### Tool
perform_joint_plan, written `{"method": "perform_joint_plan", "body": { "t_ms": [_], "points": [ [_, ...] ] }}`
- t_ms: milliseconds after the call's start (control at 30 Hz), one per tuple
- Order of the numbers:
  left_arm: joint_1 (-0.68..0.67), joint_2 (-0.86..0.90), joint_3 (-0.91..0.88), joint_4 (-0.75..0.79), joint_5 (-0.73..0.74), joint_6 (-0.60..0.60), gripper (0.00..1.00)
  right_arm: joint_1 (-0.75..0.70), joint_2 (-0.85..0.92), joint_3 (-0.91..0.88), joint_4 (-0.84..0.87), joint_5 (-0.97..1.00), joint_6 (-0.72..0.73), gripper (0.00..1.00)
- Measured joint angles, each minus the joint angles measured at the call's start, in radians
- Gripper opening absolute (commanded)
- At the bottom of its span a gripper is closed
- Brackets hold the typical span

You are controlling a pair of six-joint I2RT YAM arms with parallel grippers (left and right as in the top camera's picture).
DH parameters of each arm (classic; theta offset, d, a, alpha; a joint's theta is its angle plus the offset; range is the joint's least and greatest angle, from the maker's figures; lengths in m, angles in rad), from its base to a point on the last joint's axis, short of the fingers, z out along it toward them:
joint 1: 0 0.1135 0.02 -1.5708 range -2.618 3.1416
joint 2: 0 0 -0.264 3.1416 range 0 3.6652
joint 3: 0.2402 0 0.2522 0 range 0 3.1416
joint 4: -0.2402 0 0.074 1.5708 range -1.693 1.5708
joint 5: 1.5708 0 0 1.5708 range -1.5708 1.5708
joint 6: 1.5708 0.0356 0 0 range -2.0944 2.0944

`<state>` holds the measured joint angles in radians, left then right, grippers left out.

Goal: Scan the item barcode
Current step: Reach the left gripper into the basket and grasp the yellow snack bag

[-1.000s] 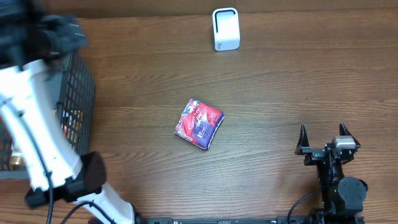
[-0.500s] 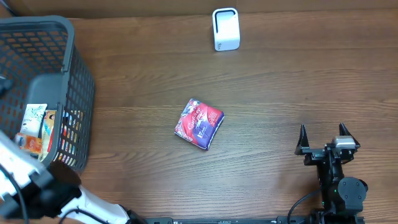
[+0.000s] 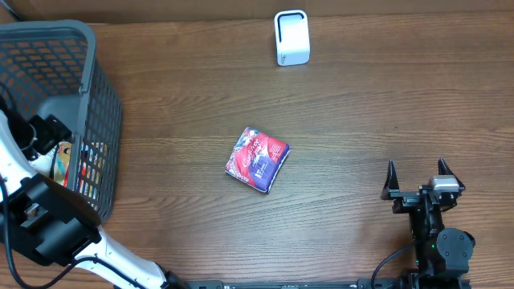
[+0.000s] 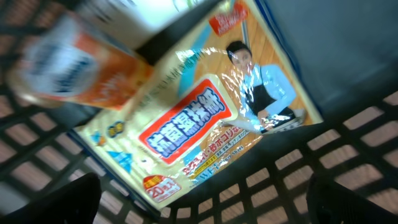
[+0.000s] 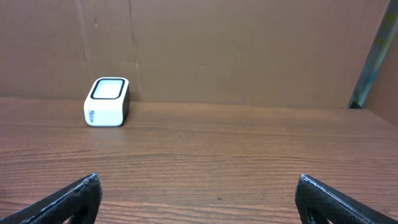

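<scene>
Progress check: honestly, barely started as far as I can tell. Nothing is in front of the small white box-shaped scanner (image 3: pixel 291 38), which sits on the brown wooden table (image 3: pixel 385 96) well off to the right of the grey plastic mesh basket (image 3: pixel 100 96), towards the back edge.

The left gripper (image 4: pixel 202 202) is down inside the basket with its jaws spread wide and nothing between them. It hovers over a flat yellow packet with a red label and a photo of a man (image 4: pixel 211 118), which lies on the basket floor. My guess is that's the item to be scanned next. Picking it up, carrying it over to the scanner and showing the barcode are all left to do. I can't spot a barcode on the side facing up.

The right gripper (image 3: pixel 418 178) is parked far right of the basket near the front edge, jaws wide open, holding nothing.

Counts:
- one basket
- one scanner
- one red-and-purple soft pouch (image 3: pixel 257 159) lying on the table between basket and scanner; can't say if it's been scanned
- at least two things in the basket: the yellow packet and a blurry orange-and-white pack (image 4: pixel 68 68) just beside it, maybe more
- two grippers
</scene>
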<state>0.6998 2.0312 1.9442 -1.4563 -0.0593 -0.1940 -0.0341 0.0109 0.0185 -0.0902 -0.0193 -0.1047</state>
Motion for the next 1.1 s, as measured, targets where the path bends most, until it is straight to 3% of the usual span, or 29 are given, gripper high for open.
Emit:
{"method": "perform_joint_plan", "body": {
  "t_ms": [600, 667, 700, 767, 800, 1100],
  "points": [
    [-0.033, -0.015, -0.407, 0.399, -0.025, 0.022, 1.00, 0.000, 0.000, 0.000, 0.000, 0.000, 0.000, 1.00],
    [-0.033, -0.028, -0.436, 0.443, -0.033, 0.021, 0.89, 0.000, 0.000, 0.000, 0.000, 0.000, 0.000, 1.00],
    [-0.033, -0.034, -0.451, 0.459, -0.040, 0.023, 0.71, 0.000, 0.000, 0.000, 0.000, 0.001, 0.000, 1.00],
    [-0.032, -0.043, -0.472, 0.482, -0.063, 0.027, 0.18, 0.000, 0.000, 0.000, 0.000, 0.000, 0.000, 1.00],
    [-0.032, -0.046, -0.478, 0.486, -0.075, 0.030, 0.04, 0.000, 0.000, 0.000, 0.000, 0.000, 0.000, 1.00],
    [-0.019, -0.046, -0.441, 0.385, -0.073, 0.037, 0.04, 0.000, 0.000, 0.000, 0.000, 0.000, 0.000, 1.00]
  ]
}}
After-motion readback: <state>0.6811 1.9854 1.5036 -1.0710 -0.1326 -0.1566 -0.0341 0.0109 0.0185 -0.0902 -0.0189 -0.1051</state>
